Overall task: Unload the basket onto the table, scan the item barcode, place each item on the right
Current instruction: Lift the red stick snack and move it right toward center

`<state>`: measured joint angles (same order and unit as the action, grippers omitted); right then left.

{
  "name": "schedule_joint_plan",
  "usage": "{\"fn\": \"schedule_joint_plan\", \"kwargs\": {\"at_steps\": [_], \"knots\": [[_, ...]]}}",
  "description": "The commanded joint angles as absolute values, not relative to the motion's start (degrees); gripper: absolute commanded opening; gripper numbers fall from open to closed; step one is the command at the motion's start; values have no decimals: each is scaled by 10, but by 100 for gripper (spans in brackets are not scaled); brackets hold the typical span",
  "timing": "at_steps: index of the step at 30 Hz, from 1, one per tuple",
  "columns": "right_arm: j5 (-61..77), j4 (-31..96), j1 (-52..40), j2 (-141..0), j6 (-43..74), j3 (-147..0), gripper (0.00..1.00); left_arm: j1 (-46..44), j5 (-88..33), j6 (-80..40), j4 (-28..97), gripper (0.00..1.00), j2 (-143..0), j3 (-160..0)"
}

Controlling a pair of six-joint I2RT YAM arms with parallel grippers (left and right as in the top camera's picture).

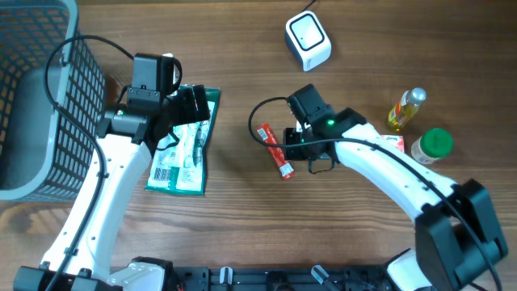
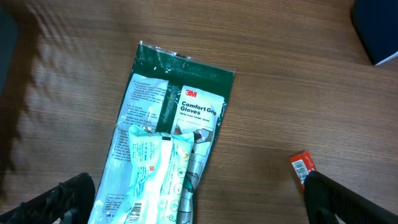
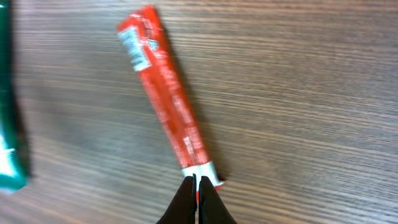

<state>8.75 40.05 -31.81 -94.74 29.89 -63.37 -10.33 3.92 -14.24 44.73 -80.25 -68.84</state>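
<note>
A red stick packet (image 1: 272, 148) (image 3: 165, 99) lies slanted at the middle of the table, with a barcode label at its far end. My right gripper (image 1: 289, 164) (image 3: 196, 186) is shut and empty above the packet. The white barcode scanner (image 1: 308, 40) stands at the back, apart from both arms. My left gripper (image 1: 190, 105) (image 2: 199, 211) hangs open over a green glove packet (image 1: 184, 153) (image 2: 177, 118) with a pale packet (image 2: 155, 180) on top. Its fingers (image 2: 68, 196) straddle these and hold nothing. The red packet's end (image 2: 303, 168) shows in the left wrist view.
A grey wire basket (image 1: 40, 97) fills the left edge. A yellow bottle (image 1: 405, 108), a green-capped jar (image 1: 432, 145) and a small red-and-white box (image 1: 393, 143) stand at the right. Black cables loop near both arms.
</note>
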Motion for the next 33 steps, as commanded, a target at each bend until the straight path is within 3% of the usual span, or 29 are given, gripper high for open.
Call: {"fn": "schedule_joint_plan", "kwargs": {"at_steps": [1, 18, 33], "knots": [[168, 390, -323, -914, 292, -649, 4, -100, 35, -142, 446, 100, -804, -690], [118, 337, -381, -1044, 334, -632, 4, -100, 35, -142, 446, 100, -804, -690], [49, 402, -371, -1065, 331, -632, 5, -100, 35, -142, 446, 100, -804, -690]]}}
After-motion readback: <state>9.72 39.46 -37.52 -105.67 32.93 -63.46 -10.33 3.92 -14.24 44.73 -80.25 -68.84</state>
